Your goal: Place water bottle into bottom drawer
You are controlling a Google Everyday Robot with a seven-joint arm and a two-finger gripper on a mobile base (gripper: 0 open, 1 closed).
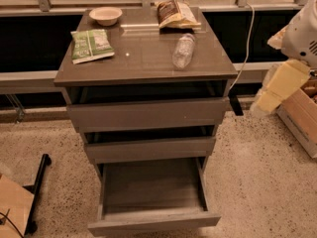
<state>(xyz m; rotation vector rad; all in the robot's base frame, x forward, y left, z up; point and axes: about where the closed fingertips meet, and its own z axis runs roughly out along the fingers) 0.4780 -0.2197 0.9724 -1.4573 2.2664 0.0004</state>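
The water bottle [183,50] is clear with a white cap. It lies on its side on the right part of the cabinet top [143,58]. The bottom drawer [151,192] is pulled out and its tray holds nothing. My arm [280,86] comes in from the right edge, and my gripper [237,105] hangs beside the cabinet's right side above the level of the cabinet top. It is above and to the right of the bottle and touches nothing.
A green snack bag [90,44], a small bowl [105,16] and a brown snack bag [176,14] lie on the cabinet top. The two upper drawers [148,114] stand slightly open. A cardboard box [302,115] stands at the right, and a black stand [37,182] at the left on the floor.
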